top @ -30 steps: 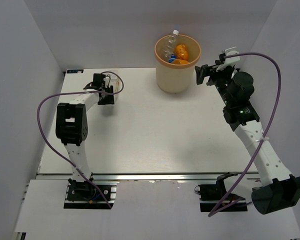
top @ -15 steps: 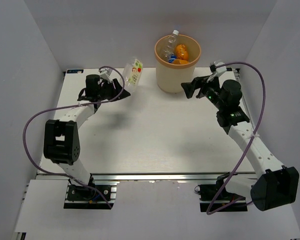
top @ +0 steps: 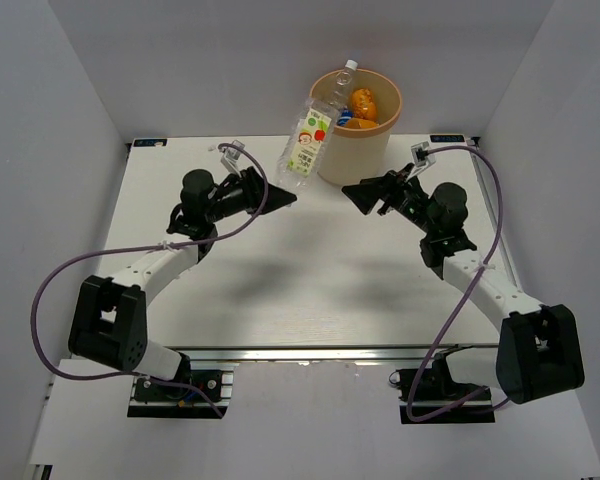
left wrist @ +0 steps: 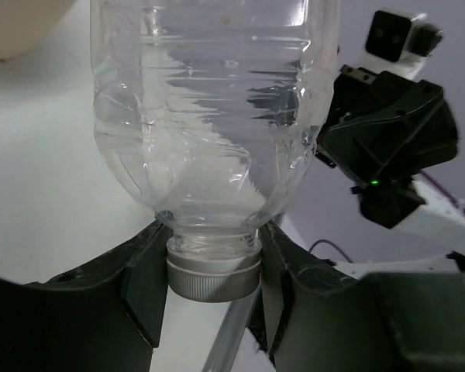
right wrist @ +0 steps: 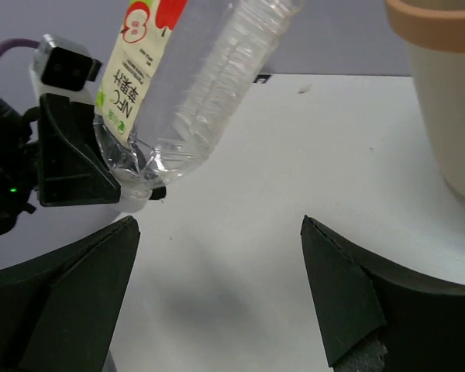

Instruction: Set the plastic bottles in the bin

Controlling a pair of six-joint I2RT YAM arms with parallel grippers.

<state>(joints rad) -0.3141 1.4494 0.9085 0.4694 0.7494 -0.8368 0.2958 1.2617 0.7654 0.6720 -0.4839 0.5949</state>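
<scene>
My left gripper [top: 283, 194] is shut on the neck of a clear plastic bottle [top: 309, 138] with a white and green label. The bottle hangs in the air, base tilted up toward the left rim of the beige bin [top: 355, 150]. In the left wrist view the fingers [left wrist: 143, 271] clamp just above the grey cap [left wrist: 214, 276] of that bottle [left wrist: 209, 108]. My right gripper [top: 352, 194] stands open and empty in front of the bin, facing the left one. The right wrist view shows the bottle [right wrist: 205, 93], my open right gripper [right wrist: 218, 225] and the bin [right wrist: 446, 101]. Orange bottles [top: 363, 101] and a clear one [top: 338, 88] lie in the bin.
The white table [top: 300, 270] runs between grey walls, with a metal rail [top: 300, 352] at its near edge. Purple cables [top: 70, 280] loop beside both arms. The right arm [left wrist: 391, 132] shows behind the bottle in the left wrist view.
My left arm lifted the labelled bottle from the far left of the table and swung it right to the bin's rim. My right arm moved from beside the bin down and left.
</scene>
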